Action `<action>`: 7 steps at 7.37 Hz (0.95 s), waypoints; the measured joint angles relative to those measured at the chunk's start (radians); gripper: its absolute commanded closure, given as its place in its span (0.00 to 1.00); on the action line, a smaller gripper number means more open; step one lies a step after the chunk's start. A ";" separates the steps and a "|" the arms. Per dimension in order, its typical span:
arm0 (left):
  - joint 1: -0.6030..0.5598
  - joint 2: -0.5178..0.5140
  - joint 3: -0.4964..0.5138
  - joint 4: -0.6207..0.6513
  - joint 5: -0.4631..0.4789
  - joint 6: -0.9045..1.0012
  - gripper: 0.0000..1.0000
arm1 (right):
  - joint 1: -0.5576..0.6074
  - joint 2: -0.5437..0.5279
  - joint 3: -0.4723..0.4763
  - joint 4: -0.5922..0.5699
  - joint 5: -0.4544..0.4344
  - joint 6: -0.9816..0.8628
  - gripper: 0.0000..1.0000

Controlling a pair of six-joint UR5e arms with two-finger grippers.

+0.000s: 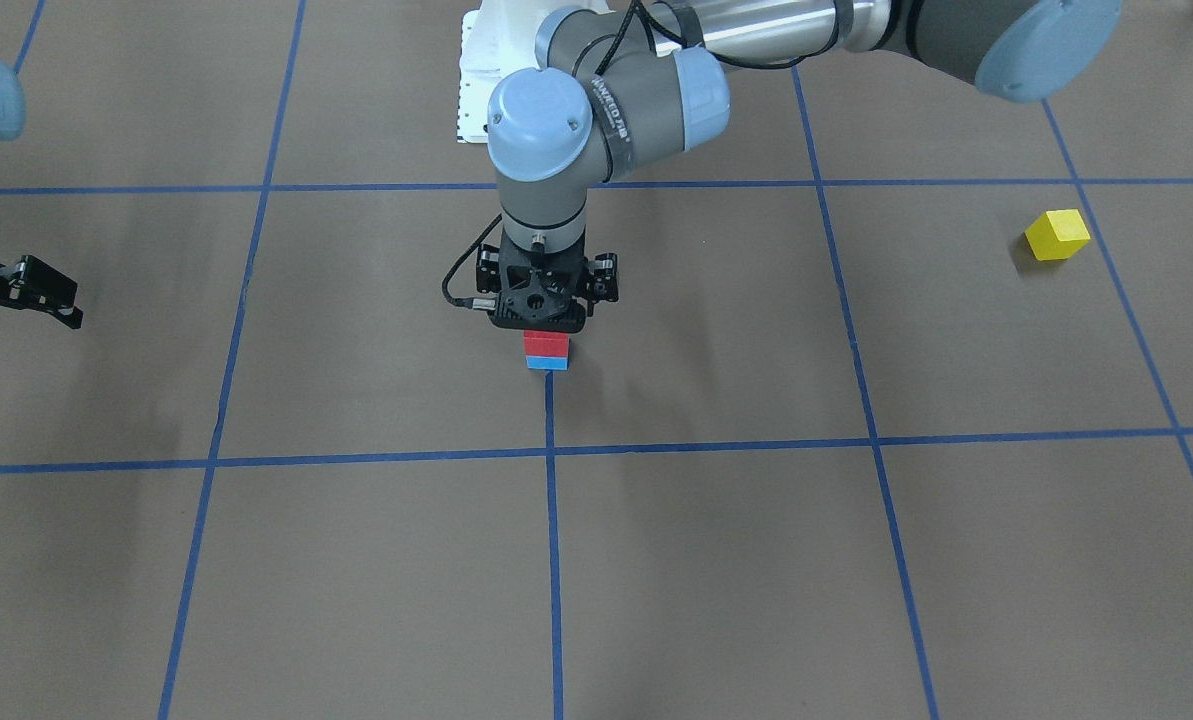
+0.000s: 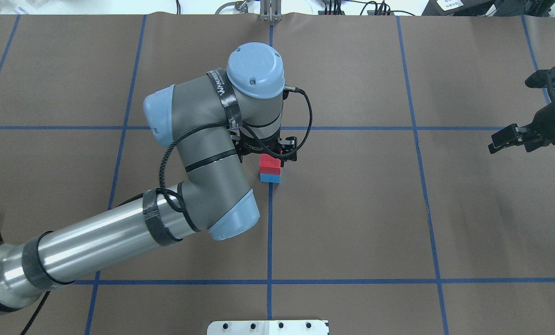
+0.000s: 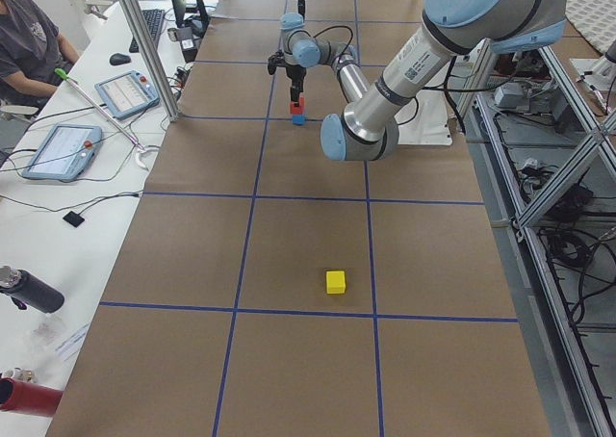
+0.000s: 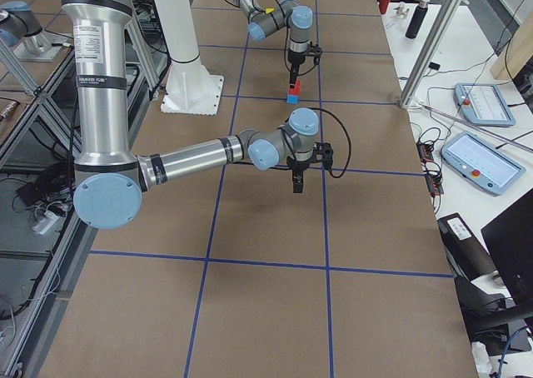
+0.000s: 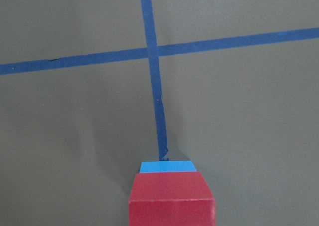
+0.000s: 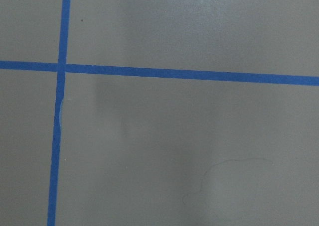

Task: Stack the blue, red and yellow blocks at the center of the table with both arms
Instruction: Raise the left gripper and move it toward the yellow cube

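Fingers of the left gripper sit right at the red block; I cannot tell if they squeeze it. Pulling up crooked could tip red off the blue block. Over the middle of the surface the left arm bends and points straight down. Far off, the right gripper hangs with fingers spread, holding nothing, and the yellow block lies toward the left edge

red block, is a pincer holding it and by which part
Cannot be told: the left pincer sits right over the red block, but whether its fingers hold it does not show. The right pincer is empty.
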 measured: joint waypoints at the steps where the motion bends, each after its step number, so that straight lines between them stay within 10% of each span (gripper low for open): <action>1: -0.015 0.118 -0.153 0.034 0.000 0.012 0.01 | 0.001 -0.003 0.000 0.000 0.000 0.000 0.00; 4: -0.102 0.607 -0.505 -0.019 -0.004 0.163 0.00 | 0.002 -0.006 0.000 0.000 -0.003 -0.001 0.00; 7: -0.259 1.043 -0.434 -0.514 -0.056 0.296 0.00 | 0.002 -0.002 0.002 0.000 -0.005 -0.002 0.00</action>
